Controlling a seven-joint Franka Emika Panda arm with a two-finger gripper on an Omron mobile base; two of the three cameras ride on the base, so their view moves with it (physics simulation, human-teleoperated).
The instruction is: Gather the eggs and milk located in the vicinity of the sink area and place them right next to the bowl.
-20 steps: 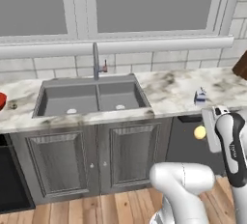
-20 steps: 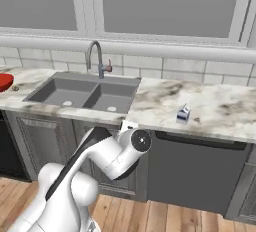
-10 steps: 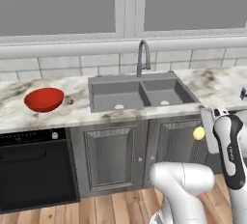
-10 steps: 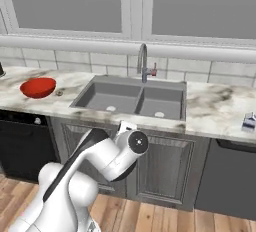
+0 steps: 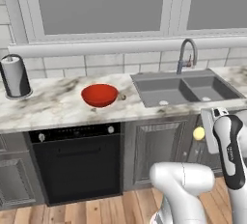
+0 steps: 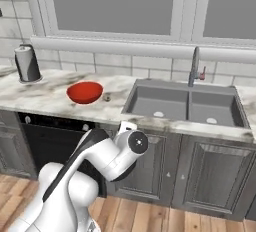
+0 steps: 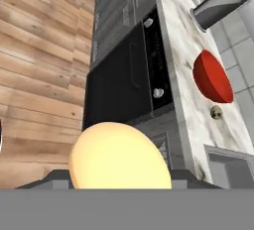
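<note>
The egg [image 5: 198,133] sits in the gripper [image 5: 202,133], down low in front of the cabinets, below the counter edge and well right of the dishwasher [image 5: 77,162] in the left base view. From the hand view the egg [image 7: 119,160] fills the near foreground, a pale-yellow ball pressed right between the fingers, so the jaws are closed on it, part-way shut around its width. Up on the marble counter [image 5: 53,105] the red bowl [image 5: 100,95] stands upright, to the left of the sink [image 5: 185,89], with a bare strip of counter between them. A small round brownish thing [image 5: 122,97] lies just beside the bowl on its right side; too small to tell what it is. In the right base view the bowl [image 6: 85,92] is left of the sink [image 6: 186,105] again, and that same little object [image 6: 107,96] is just to its right. The faucet [image 5: 185,54] curves up at the far edge of the sink, its small red lever to one side. Far left on the counter stands the paper-towel holder [image 5: 15,77], upright near the tiled wall, well apart from the bowl. The hand view shows the bowl [image 7: 212,77] on the counter beyond the black dishwasher [image 7: 124,83] front, with the paper-towel holder [image 7: 218,3] further along. The egg is well apart from the bowl, held lower than the countertop and nearer to the robot.
</note>
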